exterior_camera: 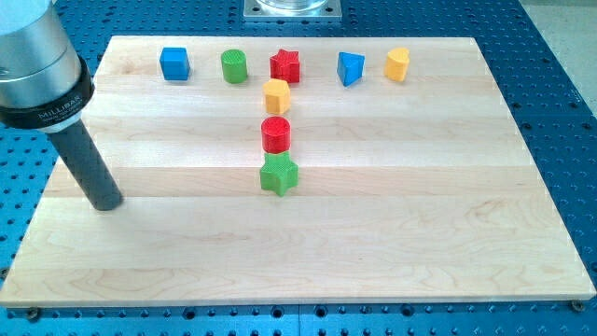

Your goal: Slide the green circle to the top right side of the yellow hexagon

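- the wooden counter [308, 271] lies on a blue perforated base [560, 56]; its near strip, toward the view's bottom, carries no blocks.
- my tip [105, 203] rests on the counter near the view's left edge, well apart from every block. the end effector is only a straight dark rod hanging from a silver cylinder [37, 65] at the view's top left; it has no parts that open or close, and it holds nothing and touches nothing but the board.
- nearest block along the middle column is the green star [278, 175], a little left of the counter's centre and far to the view's right of my tip.
- just above it, touching or almost touching, stands the red cylinder [276, 134].
- above that, with a small gap, sits the yellow hexagon [277, 95], just below and slightly left of the red star [285, 65]; the two look close to touching.
- the far row runs along the counter's top edge. from the view's left: the blue cube [174, 63], then the green circle [234, 66], then the red star, then a blue block [350, 68] of a wedge-like shape, then a yellow heart [397, 63].
- the green circle, an upright round block, stands between the blue cube and the red star, apart from both, and lies to the upper left of the yellow hexagon.
- beyond the counter's far edge a grey metal plate [291, 8] shows at the view's top centre.
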Robot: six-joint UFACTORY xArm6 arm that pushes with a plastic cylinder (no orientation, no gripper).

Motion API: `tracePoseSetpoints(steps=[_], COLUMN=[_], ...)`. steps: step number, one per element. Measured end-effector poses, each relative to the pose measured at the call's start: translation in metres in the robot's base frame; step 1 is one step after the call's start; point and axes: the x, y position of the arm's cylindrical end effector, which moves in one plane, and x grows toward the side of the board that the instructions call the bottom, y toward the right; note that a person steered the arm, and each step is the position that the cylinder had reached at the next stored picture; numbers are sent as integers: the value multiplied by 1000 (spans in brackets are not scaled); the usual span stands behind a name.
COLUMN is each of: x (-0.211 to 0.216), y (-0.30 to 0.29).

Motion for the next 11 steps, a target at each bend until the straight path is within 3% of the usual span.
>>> tracePoseSetpoints(steps=[4, 7, 9, 11], x=[0, -100, -129, -234], y=[4, 72, -22, -44])
